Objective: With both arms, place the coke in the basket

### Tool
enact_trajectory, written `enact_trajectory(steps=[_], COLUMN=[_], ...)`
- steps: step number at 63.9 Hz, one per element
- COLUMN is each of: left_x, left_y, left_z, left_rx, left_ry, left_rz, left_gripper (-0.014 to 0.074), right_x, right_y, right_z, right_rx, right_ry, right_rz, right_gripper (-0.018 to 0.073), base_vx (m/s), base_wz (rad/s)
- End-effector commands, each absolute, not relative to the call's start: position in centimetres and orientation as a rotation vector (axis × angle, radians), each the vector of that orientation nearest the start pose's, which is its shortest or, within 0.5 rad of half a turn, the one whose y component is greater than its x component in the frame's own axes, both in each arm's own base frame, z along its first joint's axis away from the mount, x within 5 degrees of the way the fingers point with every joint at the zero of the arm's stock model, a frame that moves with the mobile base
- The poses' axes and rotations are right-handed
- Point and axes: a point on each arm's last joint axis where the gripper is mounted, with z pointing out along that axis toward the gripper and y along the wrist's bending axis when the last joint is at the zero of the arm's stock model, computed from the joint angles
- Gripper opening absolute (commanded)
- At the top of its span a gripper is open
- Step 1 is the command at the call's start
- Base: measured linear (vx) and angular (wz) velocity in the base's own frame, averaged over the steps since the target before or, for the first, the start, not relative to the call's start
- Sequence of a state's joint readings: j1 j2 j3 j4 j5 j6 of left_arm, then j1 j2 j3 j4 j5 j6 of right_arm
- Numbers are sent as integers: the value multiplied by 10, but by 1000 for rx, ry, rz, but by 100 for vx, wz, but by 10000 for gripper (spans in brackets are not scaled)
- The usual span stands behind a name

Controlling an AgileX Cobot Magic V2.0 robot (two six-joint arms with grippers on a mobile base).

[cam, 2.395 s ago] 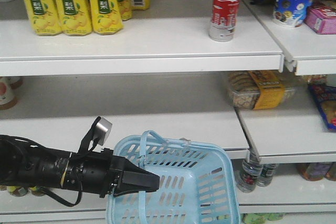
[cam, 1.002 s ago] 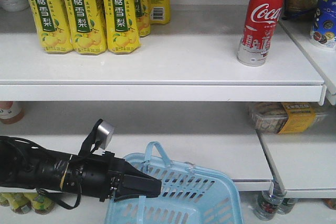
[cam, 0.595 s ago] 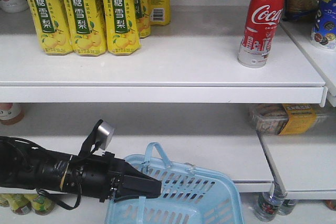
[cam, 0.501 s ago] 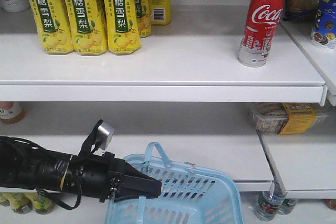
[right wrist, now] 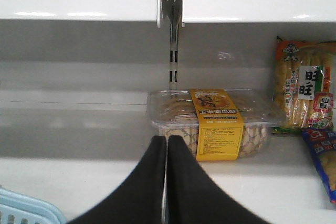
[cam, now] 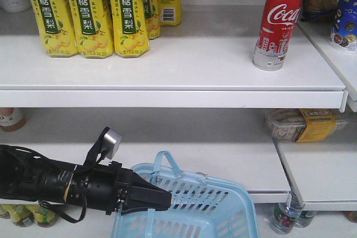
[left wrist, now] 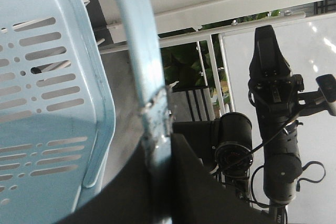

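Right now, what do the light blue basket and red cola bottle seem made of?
The light blue slotted basket looks like moulded plastic: matt, thin slotted walls. The red cola bottle looks opaque and glossy with a silvery base, perhaps aluminium or wrapped plastic.

Coke (cam: 277,20) on upper shelf (cam: 167,76), right; basket (cam: 217,210) below, left claw (cam: 166,198) clamping its handle (left wrist: 137,45).
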State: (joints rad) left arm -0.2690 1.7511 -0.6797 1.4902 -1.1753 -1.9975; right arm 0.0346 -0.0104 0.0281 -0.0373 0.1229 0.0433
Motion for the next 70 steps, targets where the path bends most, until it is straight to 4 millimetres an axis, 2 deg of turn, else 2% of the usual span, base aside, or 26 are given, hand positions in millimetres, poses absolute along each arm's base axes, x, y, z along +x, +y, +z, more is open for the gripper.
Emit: enact_trajectory(steps=[1,11,18,34,38,48,59,70], left_x=[234,234,234,234,234,234,234,234], left_y=[-156,-156,-156,-156,-156,-156,-156,-156], left_z=[206,206,206,206,206,206,206,206], left_rx=[315,315,315,315,315,313,313,313], left_ry=[2156,2156,2156,2156,2156,2155,2155,2155], left_rz=[-2043,-2043,-2043,-2043,-2043,-2043,-2043,-2043], left_gripper=[-6,-6,-6,-6,-6,-6,-6,-6], right_x=[56,56,56,53,54,61,78,98], right_y=[2,2,2,2,2,2,2,3], right_z=[197,198,201,214,223,260,310,339], right_rx=[-26,-28,-99,31,48,53,-24,-17], right_ry=[1539,1538,1498,1554,1526,1413,1514,1564], right_rz=[20,18,-57,81,102,113,20,26], right_gripper=[-9,-9,-9,-9,-9,-9,-9,-9], base_vx=[0,0,0,0,0,0,0,0], base_wz=[0,0,0,0,0,0,0,0])
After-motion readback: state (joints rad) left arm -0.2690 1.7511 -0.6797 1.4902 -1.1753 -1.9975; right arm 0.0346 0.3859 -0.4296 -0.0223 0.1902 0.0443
